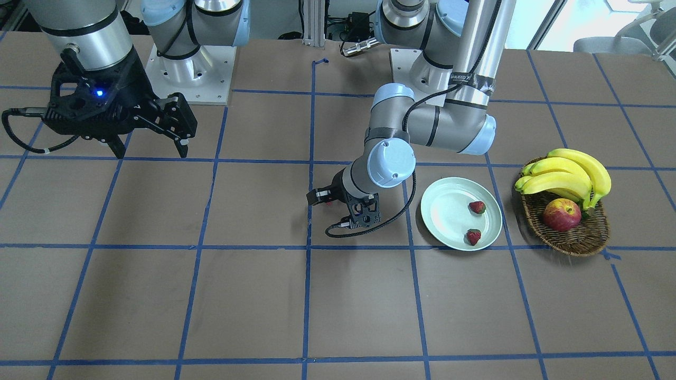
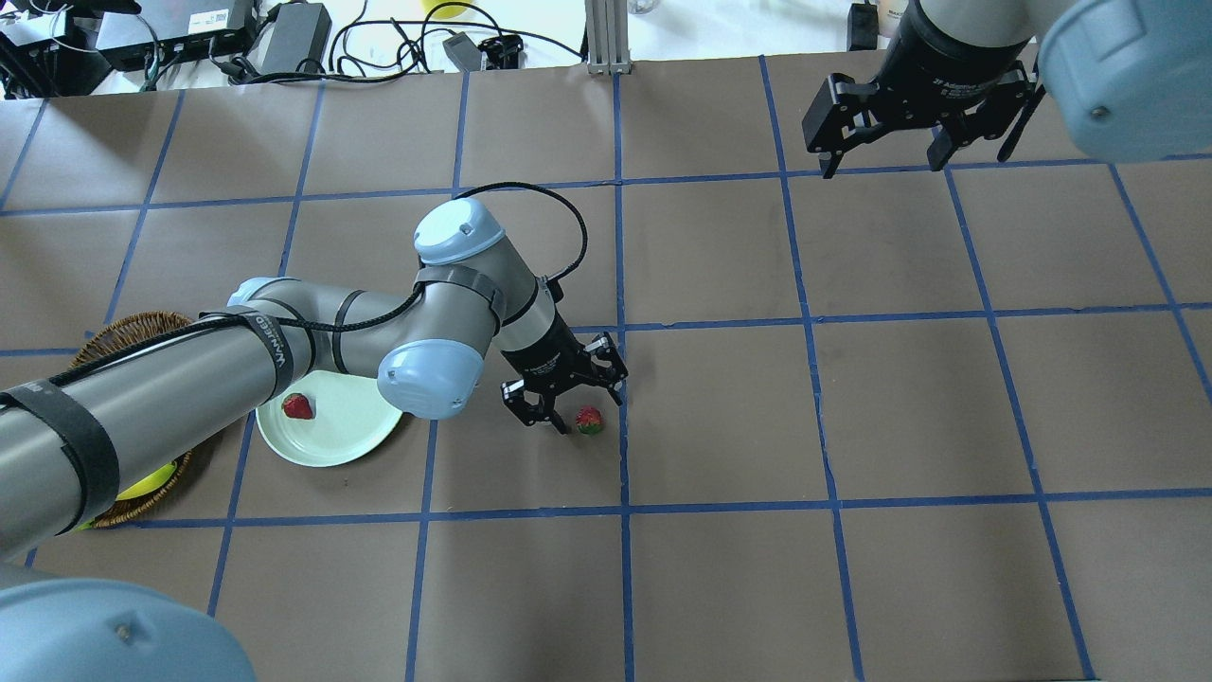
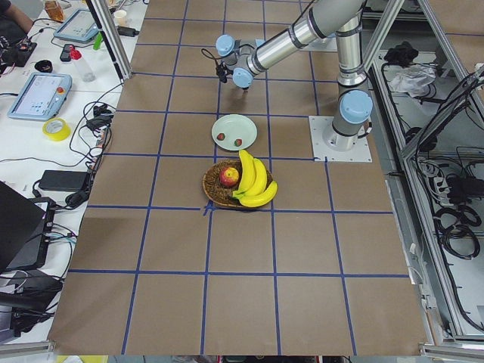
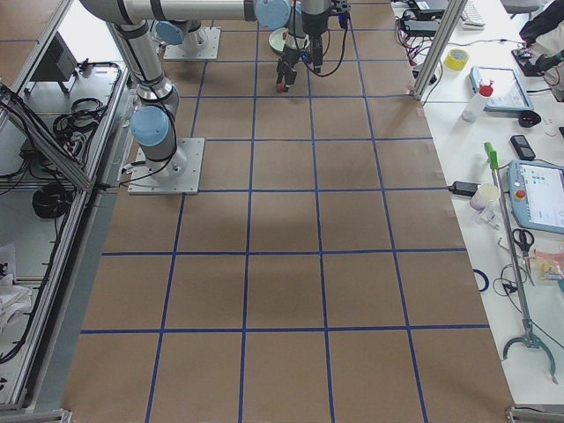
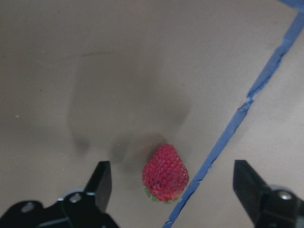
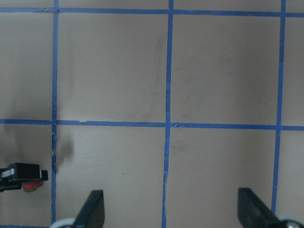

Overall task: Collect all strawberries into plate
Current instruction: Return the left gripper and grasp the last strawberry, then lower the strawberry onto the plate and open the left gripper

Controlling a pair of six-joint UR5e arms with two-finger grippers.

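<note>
Down low over the worktop [image 2: 852, 398] with the left end effector [image 2: 582, 409], jaws spread wide on either side of one loose strawberry [image 5: 165, 174] (clear gaps both sides, no contact), just beside a blue tape line [image 5: 223, 137]. Over on the plate [image 1: 449, 211], two more strawberries [image 1: 477, 207] [image 1: 473, 236], near the rim facing the basket [image 1: 575, 237]. Well apart and up high, the right end effector [image 1: 150, 150], gaping open, holding nothing.
</note>
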